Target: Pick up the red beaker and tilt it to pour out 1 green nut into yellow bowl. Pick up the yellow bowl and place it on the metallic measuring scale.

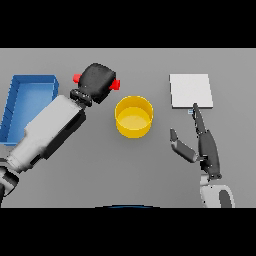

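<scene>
My left hand is at the table's upper middle, shut on the red beaker. Only small red bits of the beaker show on either side of the hand, and the rest is hidden, so no green nut can be seen. The yellow bowl stands just right of and below that hand, near the table's centre, and I see nothing in it. The metallic measuring scale is a flat pale square at the upper right. My right hand rests open below the scale, its fingers straight and pointing towards the scale's near edge.
A blue bin with raised walls lies at the left edge, partly covered by my left forearm. The grey table spreads around everything.
</scene>
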You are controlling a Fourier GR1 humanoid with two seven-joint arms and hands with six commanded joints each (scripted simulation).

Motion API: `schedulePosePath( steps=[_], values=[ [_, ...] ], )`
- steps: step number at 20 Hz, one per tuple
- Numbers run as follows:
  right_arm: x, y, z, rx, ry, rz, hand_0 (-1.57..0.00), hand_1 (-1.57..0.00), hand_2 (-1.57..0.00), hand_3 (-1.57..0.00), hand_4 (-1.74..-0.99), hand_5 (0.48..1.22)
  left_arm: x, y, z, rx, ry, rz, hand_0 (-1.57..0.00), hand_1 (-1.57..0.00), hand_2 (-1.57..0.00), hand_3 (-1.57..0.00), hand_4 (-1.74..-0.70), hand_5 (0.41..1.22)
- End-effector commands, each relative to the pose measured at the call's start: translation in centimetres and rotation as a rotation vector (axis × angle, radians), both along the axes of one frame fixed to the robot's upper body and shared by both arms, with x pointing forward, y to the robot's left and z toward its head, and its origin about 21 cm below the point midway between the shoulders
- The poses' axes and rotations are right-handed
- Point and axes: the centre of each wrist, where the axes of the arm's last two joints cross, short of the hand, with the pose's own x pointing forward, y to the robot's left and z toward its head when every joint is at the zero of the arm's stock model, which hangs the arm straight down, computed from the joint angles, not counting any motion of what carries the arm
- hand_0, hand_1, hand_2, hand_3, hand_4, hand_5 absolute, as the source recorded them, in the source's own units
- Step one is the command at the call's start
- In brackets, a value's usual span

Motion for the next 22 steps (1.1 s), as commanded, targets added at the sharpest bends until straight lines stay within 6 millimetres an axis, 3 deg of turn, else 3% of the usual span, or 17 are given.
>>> schedulePosePath(
  steps=[1, 3, 10, 18, 20, 22],
  values=[
    [-0.2, -0.2, -0.2, 0.008, 0.003, -0.01, 0.0, 0.0, 0.0, 0.0, -1.287, 0.69, 0.2, -0.5, 0.4, 0.058, -0.003, -0.022, -1.57, -1.57, -1.57, -1.39, -1.69, 1.211],
    [-0.3, -0.4, -0.3, 0.022, -0.007, -0.017, 0.0, 0.0, 0.0, 0.0, -1.292, 0.678, 0.2, -1.3, 0.6, 0.153, -0.005, -0.083, -1.57, -1.57, -1.57, -1.28, -1.7, 1.215],
    [-0.5, 0.1, -1.1, 0.066, 0.007, -0.024, 0.0, 0.0, 0.0, 0.0, -1.291, 0.64, 0.3, -4.0, 0.2, 0.487, -0.039, -0.247, -1.57, -1.57, -1.57, -1.51, -1.73, 1.22],
    [-0.1, 0.0, -0.9, 0.029, 0.023, -0.047, 0.0, 0.0, 0.0, 0.0, -1.276, 0.593, 0.6, -5.4, 0.6, 0.747, -0.129, -0.342, -1.57, -1.57, -1.57, -1.56, -1.74, 1.221],
    [0.0, 0.0, -0.7, 0.027, 0.012, -0.044, 0.0, 0.0, 0.0, 0.0, -1.26, 0.586, 0.7, -6.7, 1.3, 0.808, -0.15, -0.35, -1.57, -1.57, -1.57, -1.56, -1.74, 1.221],
    [0.2, 0.5, -1.3, 0.006, 0.033, -0.056, 0.0, 0.0, 0.0, 0.0, -1.236, 0.582, 0.9, -6.7, 1.2, 0.882, -0.149, -0.359, -1.57, -1.57, -1.57, -1.57, -1.74, 1.221]
  ],
)
